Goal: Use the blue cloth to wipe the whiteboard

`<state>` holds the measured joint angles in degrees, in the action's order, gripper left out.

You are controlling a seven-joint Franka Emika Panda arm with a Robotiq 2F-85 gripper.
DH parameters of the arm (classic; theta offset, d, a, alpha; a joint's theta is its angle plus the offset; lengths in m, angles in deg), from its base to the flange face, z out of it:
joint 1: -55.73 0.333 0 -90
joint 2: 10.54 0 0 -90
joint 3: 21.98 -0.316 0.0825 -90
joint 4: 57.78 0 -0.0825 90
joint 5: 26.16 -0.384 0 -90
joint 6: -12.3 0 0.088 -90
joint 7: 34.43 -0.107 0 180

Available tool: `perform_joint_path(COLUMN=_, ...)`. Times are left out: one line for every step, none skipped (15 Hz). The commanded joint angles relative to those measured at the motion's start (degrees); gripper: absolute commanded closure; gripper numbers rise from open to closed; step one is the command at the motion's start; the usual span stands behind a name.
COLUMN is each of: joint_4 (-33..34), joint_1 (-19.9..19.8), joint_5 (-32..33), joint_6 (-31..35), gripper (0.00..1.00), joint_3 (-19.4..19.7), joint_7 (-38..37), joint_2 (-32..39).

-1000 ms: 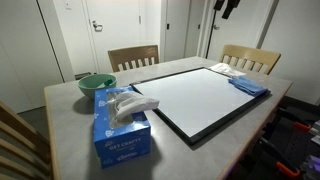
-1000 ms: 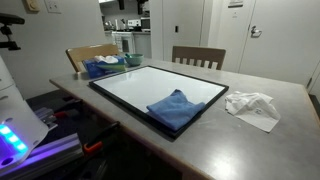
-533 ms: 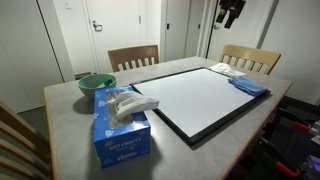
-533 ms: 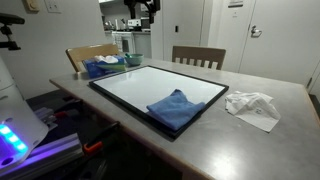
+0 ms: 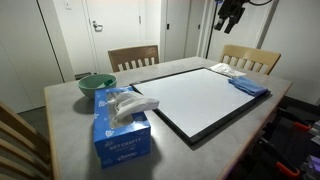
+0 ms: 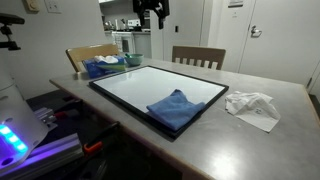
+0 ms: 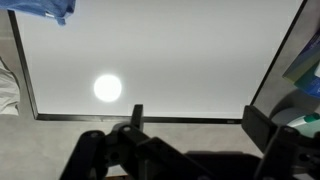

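Room with white doors [image 5: 110,25] behind a grey desk [image 5: 70,125] flanked by wooden chairs [image 5: 133,57]. The whiteboard [image 5: 200,100], black-framed, lies flat on the desk and takes up most of it. The blue cloth [image 5: 249,85] lies bunched on the board at one corner, overlapping the frame. In an exterior view [image 6: 177,107] it lies on the board edge nearest that camera.

The pincer [image 5: 232,12] hangs high above the far side of the desk, partly cut off by the top edge in both exterior views [image 6: 152,10]. It is small and dark against the background there, but its fingers can be made out. The wrist view looks straight down on the board [image 7: 160,60]. The pincer's dark body fills the lower edge and is out of focus. Its jaws stand wide apart and released, with nothing between them.

In that view only a scrap of the cloth [image 7: 45,8] shows, cut off at the upper left corner. It lies well apart from the pincer, which is above the board and touches neither cloth nor board. A round glare spot [image 7: 107,88] sits on the glossy surface.

Also on the desk are a light-blue tissue box [image 5: 121,130], a green bowl [image 5: 96,84] beside it, and crumpled white paper [image 6: 252,105] just off the board near the cloth.
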<state>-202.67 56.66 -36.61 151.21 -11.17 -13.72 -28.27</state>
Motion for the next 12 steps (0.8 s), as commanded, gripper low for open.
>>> perform_joint_path(joint_4=0.4, joint_1=-0.6, joint_5=0.0, joint_6=-0.7, gripper=0.0, joint_3=-0.4, joint_7=-0.1, joint_2=1.0)
perform_joint_path(joint_4=0.3, joint_1=-1.0, joint_5=0.1, joint_6=-0.5, gripper=0.0, joint_3=-0.2, joint_7=-0.6, joint_2=1.6)
perform_joint_path(joint_4=0.4, joint_1=-1.2, joint_5=0.0, joint_6=-0.9, gripper=0.0, joint_3=0.2, joint_7=-0.5, joint_2=2.0)
perform_joint_path(joint_4=0.0, joint_1=-1.6, joint_5=-0.1, joint_6=-0.6, gripper=0.0, joint_3=0.6, joint_7=-0.6, joint_2=2.4)
perform_joint_path(joint_4=-0.3, joint_1=-2.1, joint_5=0.0, joint_6=-0.4, gripper=0.0, joint_3=0.9, joint_7=-1.0, joint_2=2.7)
perform_joint_path(joint_4=-0.6, joint_1=-2.6, joint_5=0.1, joint_6=-0.3, gripper=0.0, joint_3=1.3, joint_7=-1.1, joint_2=3.0)
perform_joint_path(joint_4=-0.9, joint_1=-3.3, joint_5=0.6, joint_6=0.1, gripper=0.0, joint_3=1.4, joint_7=-1.6, joint_2=3.3)
perform_joint_path(joint_4=-1.3, joint_1=-4.0, joint_5=1.3, joint_6=0.4, gripper=0.0, joint_3=1.6, joint_7=-1.9, joint_2=3.5)
perform_joint_path(joint_4=-1.6, joint_1=-4.7, joint_5=2.0, joint_6=0.6, gripper=0.0, joint_3=1.7, joint_7=-2.2, joint_2=3.8)
perform_joint_path(joint_4=-1.7, joint_1=-5.4, joint_5=2.9, joint_6=0.6, gripper=0.0, joint_3=1.7, joint_7=-2.5, joint_2=4.1)
perform_joint_path(joint_4=-1.9, joint_1=-5.9, joint_5=3.8, joint_6=0.7, gripper=0.0, joint_3=1.7, joint_7=-2.8, joint_2=4.4)
perform_joint_path(joint_4=-1.7, joint_1=-6.6, joint_5=5.3, joint_6=0.4, gripper=0.0, joint_3=1.6, joint_7=-3.2, joint_2=4.8)
